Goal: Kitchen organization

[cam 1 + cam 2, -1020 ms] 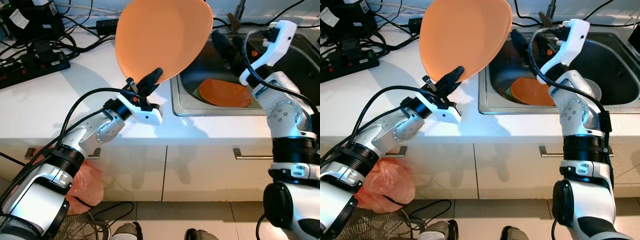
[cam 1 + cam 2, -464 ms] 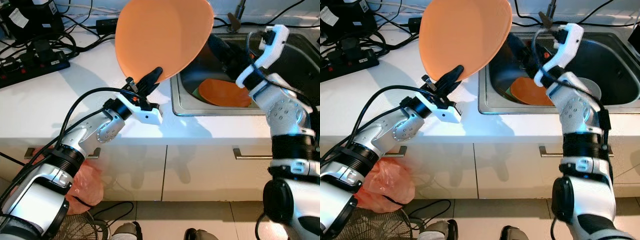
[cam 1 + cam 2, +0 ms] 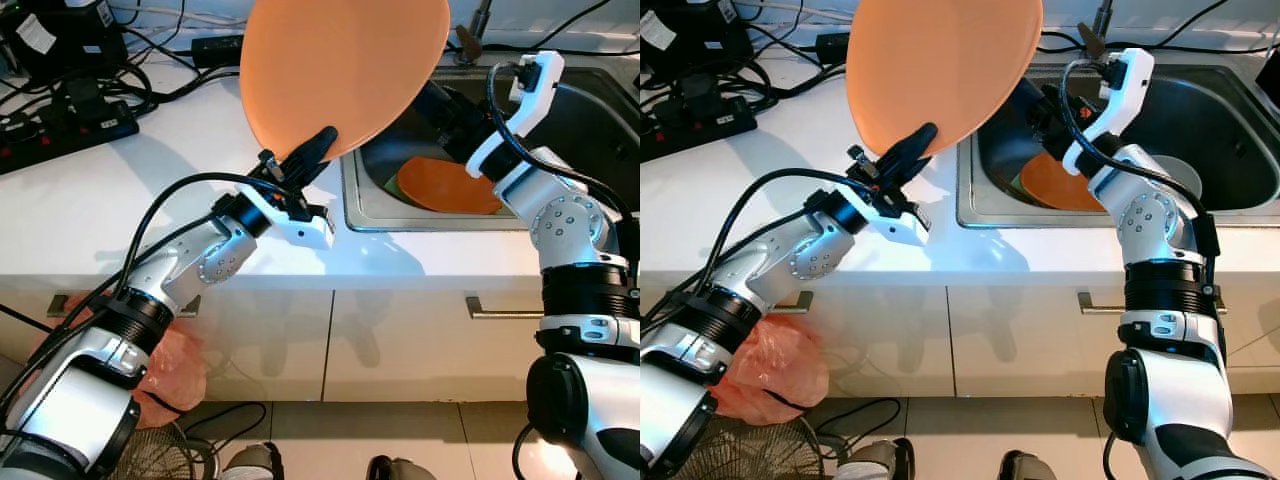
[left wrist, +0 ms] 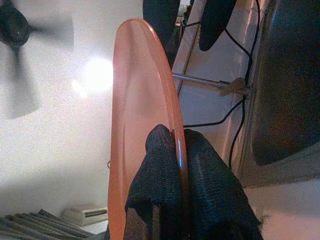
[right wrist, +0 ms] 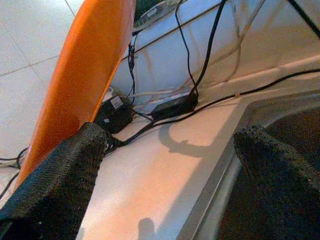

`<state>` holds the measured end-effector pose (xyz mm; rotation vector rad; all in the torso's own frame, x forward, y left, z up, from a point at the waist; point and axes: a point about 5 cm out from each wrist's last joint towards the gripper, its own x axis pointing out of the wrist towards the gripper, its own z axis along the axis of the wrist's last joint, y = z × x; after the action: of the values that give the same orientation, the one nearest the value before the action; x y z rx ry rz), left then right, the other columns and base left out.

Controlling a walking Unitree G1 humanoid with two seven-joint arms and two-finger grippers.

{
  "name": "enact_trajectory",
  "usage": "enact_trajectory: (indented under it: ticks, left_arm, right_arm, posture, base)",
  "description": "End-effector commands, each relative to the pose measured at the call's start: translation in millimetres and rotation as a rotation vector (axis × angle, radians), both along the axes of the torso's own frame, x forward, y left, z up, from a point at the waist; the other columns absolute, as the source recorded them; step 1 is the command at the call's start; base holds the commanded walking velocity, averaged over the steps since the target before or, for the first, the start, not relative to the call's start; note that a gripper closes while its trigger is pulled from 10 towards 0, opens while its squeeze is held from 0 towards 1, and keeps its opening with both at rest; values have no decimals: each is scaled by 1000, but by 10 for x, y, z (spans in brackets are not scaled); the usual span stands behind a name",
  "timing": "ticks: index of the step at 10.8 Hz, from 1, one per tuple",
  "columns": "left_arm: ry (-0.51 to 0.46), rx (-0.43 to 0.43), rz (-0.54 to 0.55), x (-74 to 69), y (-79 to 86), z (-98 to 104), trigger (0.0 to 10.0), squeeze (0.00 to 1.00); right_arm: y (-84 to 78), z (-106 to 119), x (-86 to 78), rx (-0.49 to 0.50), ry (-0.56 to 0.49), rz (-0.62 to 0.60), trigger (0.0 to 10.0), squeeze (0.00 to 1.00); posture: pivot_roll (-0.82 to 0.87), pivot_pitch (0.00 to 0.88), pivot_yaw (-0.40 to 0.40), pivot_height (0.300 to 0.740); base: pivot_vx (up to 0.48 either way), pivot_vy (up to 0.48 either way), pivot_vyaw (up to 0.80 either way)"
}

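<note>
Orange plates number two: left claw (image 3: 305, 160) pinches one (image 3: 340, 70) (upright); right claw (image 5: 165, 165) gapes wide beside it.

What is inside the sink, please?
In the sink lies an orange plate. The raised plate, pinched by the left gripper, and the right gripper hide part of it.

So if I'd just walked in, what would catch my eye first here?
The big orange plate, held upright over the counter edge beside the sink, pinched at its lower rim by the left gripper. Next, the right gripper, fingers open, close by the plate above the sink, where another orange plate lies.
</note>
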<state>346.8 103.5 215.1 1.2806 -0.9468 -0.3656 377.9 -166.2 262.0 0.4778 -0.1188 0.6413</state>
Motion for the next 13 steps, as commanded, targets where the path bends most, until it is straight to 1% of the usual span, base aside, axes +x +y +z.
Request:
enact_trajectory:
  ticks: [1, 2, 4, 6, 8, 10, 13]
  left_arm:
    - [-45, -63, 21, 14, 69, 119, 0, 0]
    - [-53, -64, 55, 50, 138, 150, 0, 0]
    - [-66, -67, 89, 90, 211, 199, 0, 0]
    - [-65, -66, 98, 101, 217, 190, 0, 0]
    - [-59, -69, 85, 95, 177, 175, 0, 0]
    - [-58, -72, 55, 74, 99, 166, 0, 0]
    - [-62, -77, 41, 71, 60, 184, 0, 0]
  right_arm:
    - [-8, 132, -13, 5, -41, 15, 10000, 1000]
    - [-63, 159, -47, -3, -53, 0, 10000, 1000]
    - [-172, 114, -140, -33, -53, -23, 10000, 1000]
    - [-224, 132, -247, -32, -62, -25, 10000, 1000]
    - [-152, 205, -290, -13, -92, 12, 10000, 1000]
    - [-33, 281, -298, 65, -107, 68, 10000, 1000]
    - [159, 299, -279, 112, -106, 125, 10000, 1000]
  posture:
    - [62, 131, -7, 740]
    - [60, 131, -9, 740]
    - [53, 133, -10, 740]
    - [47, 136, -8, 740]
    - [44, 137, -5, 740]
    - [49, 137, 0, 740]
    - [55, 132, 6, 740]
  base:
    - [0, 0, 0]
    - [0, 0, 0]
    - [0, 0, 0]
    - [0, 0, 0]
    - [0, 0, 0]
    - [0, 0, 0]
    - [0, 0, 0]
